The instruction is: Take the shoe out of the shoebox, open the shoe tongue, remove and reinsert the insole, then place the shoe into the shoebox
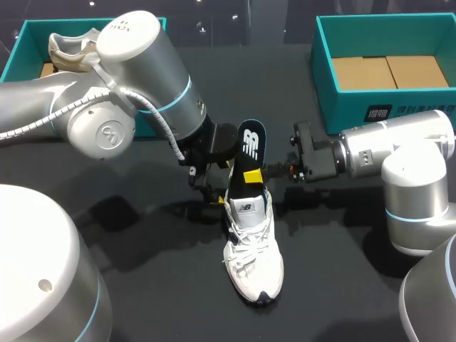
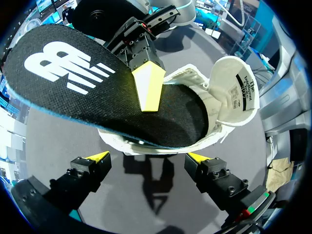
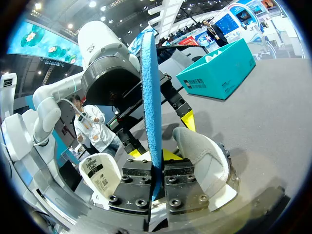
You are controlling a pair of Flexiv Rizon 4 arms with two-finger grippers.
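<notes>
Our right pincer (image 3: 156, 163) clamps the insole (image 1: 251, 139) over the white sneaker (image 1: 253, 263) at mid-frame; our left pincer (image 2: 148, 163) hangs released by its heel.

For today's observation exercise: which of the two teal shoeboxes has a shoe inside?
The teal cardboard shoebox at the table's far left: a pale shoe lies in it. The teal shoebox at the right holds only brown cardboard panels.

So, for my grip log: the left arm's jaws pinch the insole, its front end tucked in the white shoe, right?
No: the right arm's jaws pinch the insole, as the right wrist view shows. Its front end is tucked in the white shoe.
</notes>
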